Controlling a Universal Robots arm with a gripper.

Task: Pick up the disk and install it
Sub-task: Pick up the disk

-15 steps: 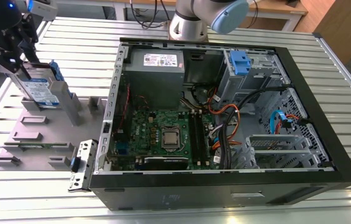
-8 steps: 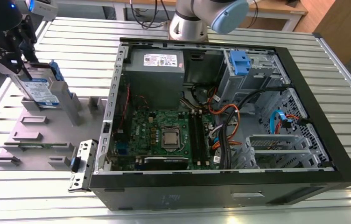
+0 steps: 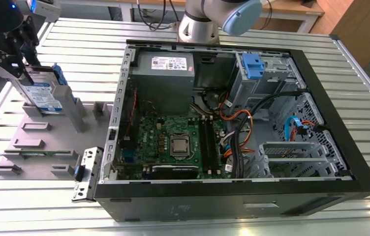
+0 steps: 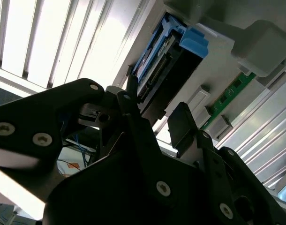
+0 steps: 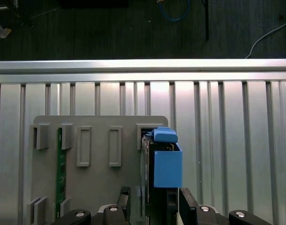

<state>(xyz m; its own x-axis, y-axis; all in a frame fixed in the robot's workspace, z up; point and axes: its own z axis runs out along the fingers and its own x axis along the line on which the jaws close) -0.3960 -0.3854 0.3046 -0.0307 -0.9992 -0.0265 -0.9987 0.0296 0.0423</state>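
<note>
Blue-framed disk [image 3: 44, 96] stands in grey rack [image 3: 34, 147], upper end hidden behind gripper [image 5: 155, 194].

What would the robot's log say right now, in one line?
step: pickup | gripper: at disk | disk: upright in grey holder | computer case: open, disk not inside

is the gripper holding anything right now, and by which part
Cannot tell. The gripper is at one end of the disk, which stands upright in the grey holder.
</note>
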